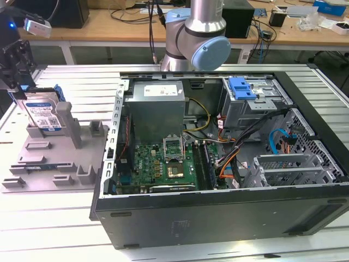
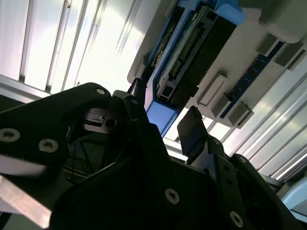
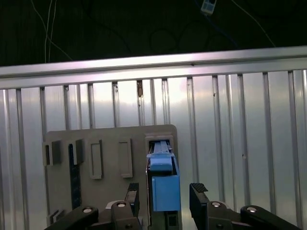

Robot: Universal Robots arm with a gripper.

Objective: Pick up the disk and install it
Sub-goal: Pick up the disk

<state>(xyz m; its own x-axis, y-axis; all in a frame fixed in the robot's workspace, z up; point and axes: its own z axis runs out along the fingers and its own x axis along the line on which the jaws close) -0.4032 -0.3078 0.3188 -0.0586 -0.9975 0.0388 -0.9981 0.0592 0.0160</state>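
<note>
My gripper (image 3: 165, 194) is hanging spread, its two fingers (image 3: 198, 191) standing either side of the disk (image 3: 162, 160) with a gap showing on each side, so I am pinching nothing yet. The disk is standing on edge right between them, seated in a slot of the grey fixture (image 3: 110, 136) just beneath me.

I am judging the risk this way. If one finger is meeting the blue carrier first, it may be pushing the disk askew in its slot. A crooked lift could then be jamming it or dragging the fixture along the counter (image 3: 230, 124). The plastic frame may also be flexing under the squeeze and slipping.

I am counting one disk, one fixture, two fingers and, well away from me, one open computer case (image 1: 218, 164).
</note>
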